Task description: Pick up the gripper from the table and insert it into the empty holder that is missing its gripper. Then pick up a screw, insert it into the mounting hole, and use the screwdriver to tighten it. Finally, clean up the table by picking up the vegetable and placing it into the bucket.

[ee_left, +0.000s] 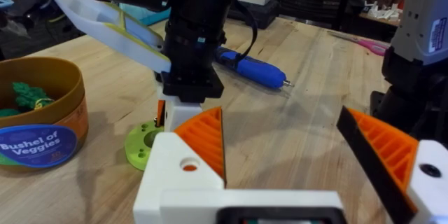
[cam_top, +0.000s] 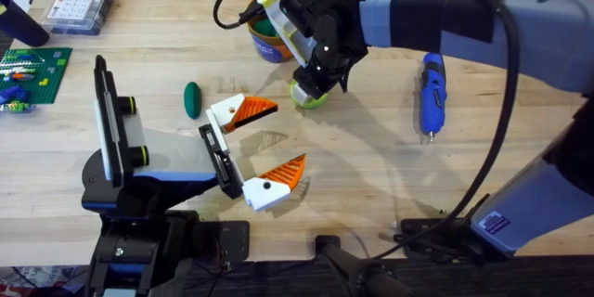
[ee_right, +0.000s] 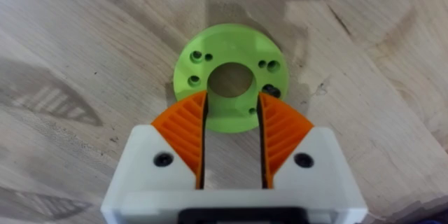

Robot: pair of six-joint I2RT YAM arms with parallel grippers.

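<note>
You've got a lime-green slice (ee_right: 231, 77) with darker green dots and a hole showing pale wood desk (ee_right: 84, 35) grain. The right gripper (ee_right: 232, 136) is white with orange ribbed pads, same as your left gripper (cam_top: 262, 145). The screwdriver (cam_top: 432, 92) is blue with a silver bit. The bucket (ee_left: 42, 115) is orange with a blue label; the oval piece (cam_top: 192, 98) is dark green.
</note>
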